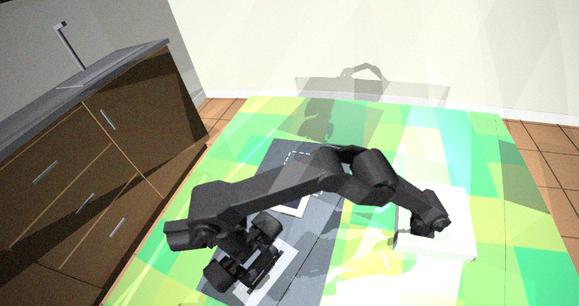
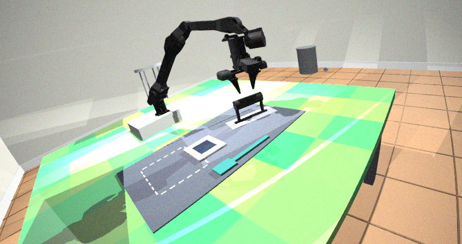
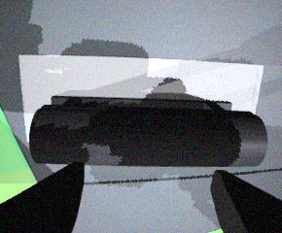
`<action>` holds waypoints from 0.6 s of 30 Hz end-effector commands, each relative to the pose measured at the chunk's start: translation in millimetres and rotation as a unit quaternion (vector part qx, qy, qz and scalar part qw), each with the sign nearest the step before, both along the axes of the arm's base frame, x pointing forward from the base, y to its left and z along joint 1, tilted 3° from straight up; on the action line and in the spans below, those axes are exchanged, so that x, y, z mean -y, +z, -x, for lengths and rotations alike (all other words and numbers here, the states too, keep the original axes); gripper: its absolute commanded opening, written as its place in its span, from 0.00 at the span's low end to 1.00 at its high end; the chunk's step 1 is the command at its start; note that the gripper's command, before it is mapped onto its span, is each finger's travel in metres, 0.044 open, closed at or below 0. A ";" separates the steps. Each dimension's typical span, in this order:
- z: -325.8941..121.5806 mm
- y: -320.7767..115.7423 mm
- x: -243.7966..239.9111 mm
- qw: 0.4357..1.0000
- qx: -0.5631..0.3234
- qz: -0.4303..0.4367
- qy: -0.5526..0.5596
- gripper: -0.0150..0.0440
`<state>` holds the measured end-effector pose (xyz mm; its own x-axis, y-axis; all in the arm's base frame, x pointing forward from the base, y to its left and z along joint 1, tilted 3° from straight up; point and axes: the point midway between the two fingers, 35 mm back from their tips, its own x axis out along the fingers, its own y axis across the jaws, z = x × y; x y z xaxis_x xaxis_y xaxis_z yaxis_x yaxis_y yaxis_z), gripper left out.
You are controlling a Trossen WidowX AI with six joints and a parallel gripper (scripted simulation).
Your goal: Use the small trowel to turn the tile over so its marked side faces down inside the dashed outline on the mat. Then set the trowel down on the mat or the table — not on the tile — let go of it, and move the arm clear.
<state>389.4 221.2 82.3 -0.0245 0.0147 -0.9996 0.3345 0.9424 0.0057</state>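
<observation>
The tile [image 2: 192, 150] [image 1: 286, 210] lies flat, its dark blue marked side up, over the edge of the dashed outline [image 2: 158, 194] nearest the black-handled tool. That tool, like a small plasterer's trowel, has a black bar handle [image 2: 248, 99] [image 3: 131, 136] on two posts above a flat white blade [image 2: 230, 124] [image 3: 39, 78] [image 1: 287, 247]. It stands on the mat [image 2: 145, 214]. My gripper [image 2: 246, 91] [image 3: 149, 177] is open and empty just above the handle. In the wrist view the handle runs crosswise beyond the fingertips. The arm hides part of the outline in the top view.
A teal tool with a flat blade [image 2: 224, 166] and long thin handle [image 2: 253, 147] lies beside the tile, along the mat's edge. The arm's white base block [image 2: 153, 124] [image 1: 455, 229] stands beside the mat. Cabinets [image 1: 138, 128] stand beyond the table.
</observation>
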 end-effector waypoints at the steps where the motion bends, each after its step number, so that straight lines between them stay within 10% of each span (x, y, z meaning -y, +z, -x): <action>1: -0.3 0.3 0.7 0.998 0.001 0.002 -0.061 0.71; 18: 0.0 0.2 2.5 0.938 -0.004 0.009 -0.347 0.71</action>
<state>389.1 219.4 82.1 -0.0249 0.0146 -0.9996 0.8205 0.5715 -0.0121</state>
